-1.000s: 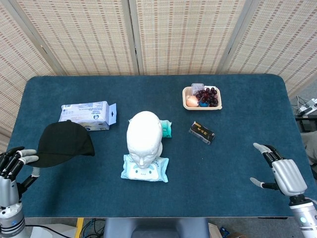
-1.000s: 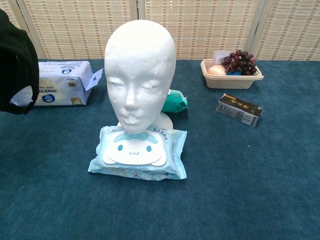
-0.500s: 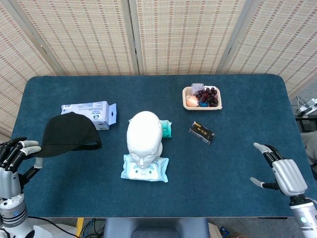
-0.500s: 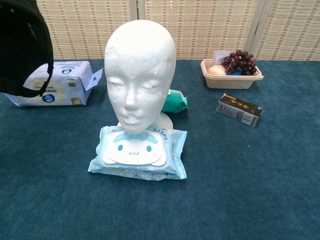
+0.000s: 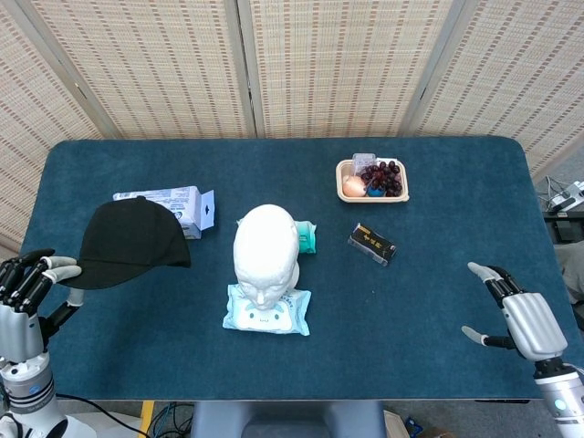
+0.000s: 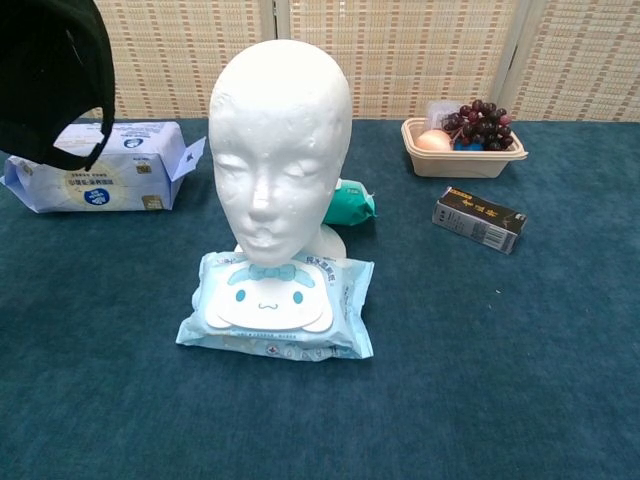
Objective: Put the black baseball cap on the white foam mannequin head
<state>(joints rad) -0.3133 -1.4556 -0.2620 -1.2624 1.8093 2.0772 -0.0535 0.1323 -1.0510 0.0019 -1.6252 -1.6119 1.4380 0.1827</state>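
Compared with the earlier frames, the black baseball cap (image 5: 133,241) is now higher and a little more to the right in the head view, and in the chest view it fills more of the upper left corner (image 6: 48,75), so it is travelling toward the white foam mannequin head (image 5: 265,255). Left hand (image 5: 25,292) holds the cap by the edge of the brim at the lower left of the frame, with the fingers closed on it; the crown hangs free toward the right, probably so that the open side can go down over the foam. In the head view the cap now covers part of the white tissue pack (image 5: 168,203) behind it. Between cap and mannequin head there is a clear gap; the two do not touch. The mannequin head stands upright in the middle of the bench (image 5: 438,310), with its base behind a light blue wet-wipe packet (image 5: 267,310), face toward the robot. Right hand (image 5: 521,318) hovers at the lower right of the frame, fingers apart and holding nothing, well apart from everything; I judge it waits there so it can help to pull the cap straight. Fruit tray (image 5: 371,179) and a small dark box (image 5: 371,243) lie in the upper right part, out of the way of the cap.
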